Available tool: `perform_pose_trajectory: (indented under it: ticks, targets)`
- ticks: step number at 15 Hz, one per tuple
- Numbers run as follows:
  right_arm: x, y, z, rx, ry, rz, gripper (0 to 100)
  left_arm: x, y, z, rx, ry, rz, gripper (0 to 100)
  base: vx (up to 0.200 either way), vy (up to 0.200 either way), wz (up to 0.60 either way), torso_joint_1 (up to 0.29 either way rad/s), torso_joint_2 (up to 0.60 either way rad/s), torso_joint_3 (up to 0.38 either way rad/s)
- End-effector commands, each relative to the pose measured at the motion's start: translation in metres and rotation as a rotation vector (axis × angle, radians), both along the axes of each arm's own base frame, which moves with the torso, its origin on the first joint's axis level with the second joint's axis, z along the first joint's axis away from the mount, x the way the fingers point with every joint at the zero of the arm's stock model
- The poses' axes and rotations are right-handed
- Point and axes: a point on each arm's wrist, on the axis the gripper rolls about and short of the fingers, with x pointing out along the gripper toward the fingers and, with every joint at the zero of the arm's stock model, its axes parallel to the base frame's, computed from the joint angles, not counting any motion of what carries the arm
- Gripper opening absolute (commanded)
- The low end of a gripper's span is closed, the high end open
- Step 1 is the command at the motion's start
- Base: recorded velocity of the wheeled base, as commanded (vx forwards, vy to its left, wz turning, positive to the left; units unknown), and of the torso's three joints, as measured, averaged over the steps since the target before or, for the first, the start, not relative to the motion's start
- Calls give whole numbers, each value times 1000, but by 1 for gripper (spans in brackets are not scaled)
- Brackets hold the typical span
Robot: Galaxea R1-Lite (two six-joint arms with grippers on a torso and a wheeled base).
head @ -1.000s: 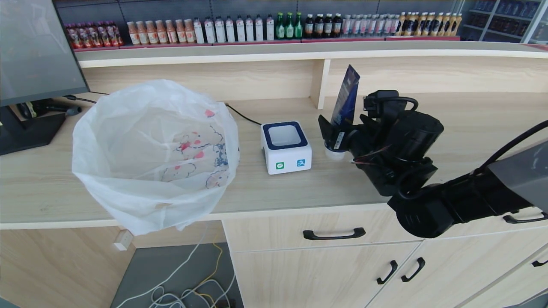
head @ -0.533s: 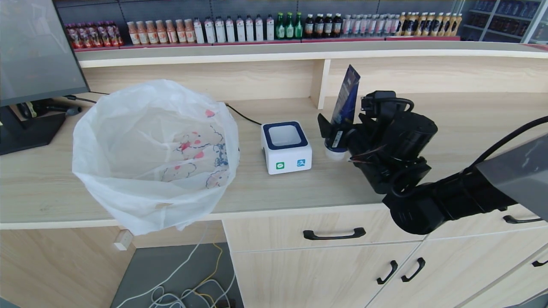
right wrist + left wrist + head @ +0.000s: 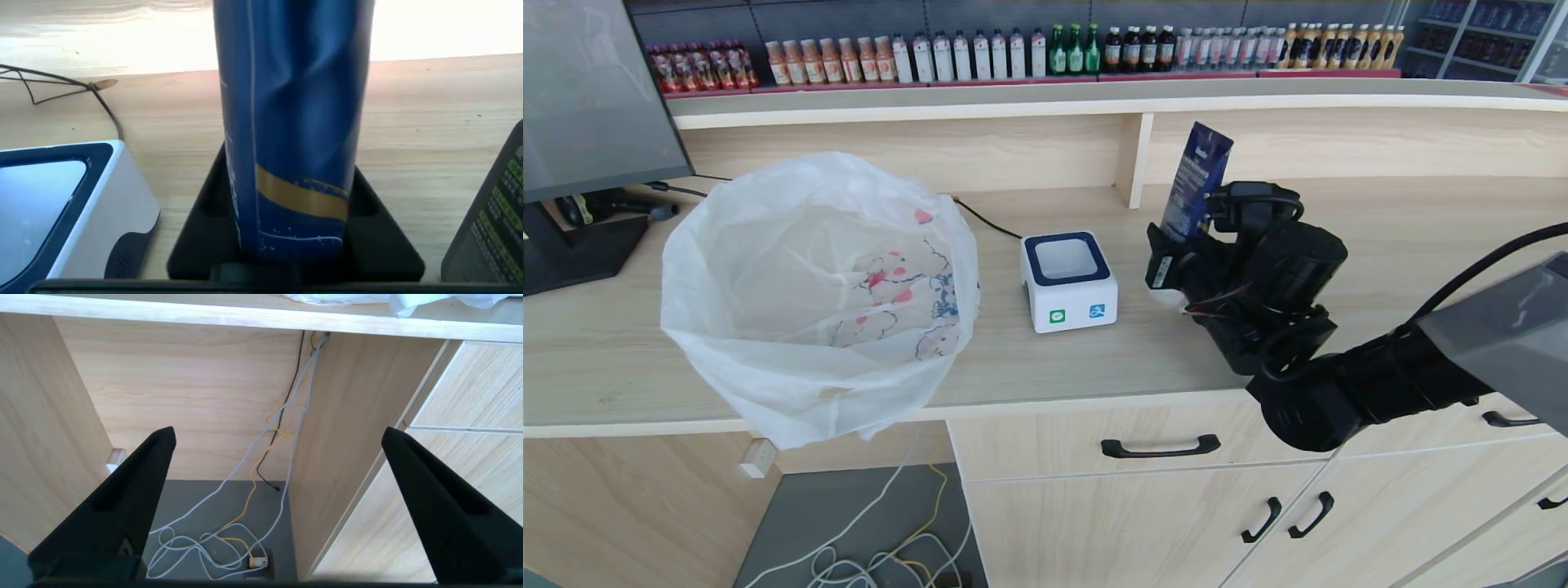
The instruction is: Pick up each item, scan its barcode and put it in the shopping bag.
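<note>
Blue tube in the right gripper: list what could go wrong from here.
1. The right gripper clamps the blue tube near its cap end, with the long body leaning above. The tube may pivot or slip when it is swung over the scanner.
2. The shopping bag is thin and sags over the edge of the counter. A dropped tube could catch the rim or tip the bag off.

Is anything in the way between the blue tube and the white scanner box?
No, nothing visible is. The right gripper holds the blue tube close beside the scanner, with only bare counter in the gap between them.
</note>
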Motion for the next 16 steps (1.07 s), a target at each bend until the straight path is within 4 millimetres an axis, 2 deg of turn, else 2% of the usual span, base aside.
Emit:
perform_pose_trajectory:
  ticks: [1, 6, 9, 12, 16]
  targets:
    - [0, 0, 1, 2, -2, 0, 0, 0, 0, 0, 1, 0, -2, 100, 0, 0, 0, 0, 0, 0]
    - [-2, -1, 3, 5, -15, -1, 0, 0, 0, 0, -1, 0, 0, 100, 0, 0, 0, 0, 0, 0]
    - [-10, -2, 11, 16, -35, 5, 0, 0, 0, 0, 1, 0, 0, 100, 0, 0, 0, 0, 0, 0]
    - [-25, 0, 18, 23, -38, 31, 0, 0, 0, 0, 1, 0, 0, 100, 0, 0, 0, 0, 0, 0]
    - [-53, 16, 45, 72, -94, 110, 0, 0, 0, 0, -1, 0, -2, 100, 0, 0, 0, 0, 0, 0]
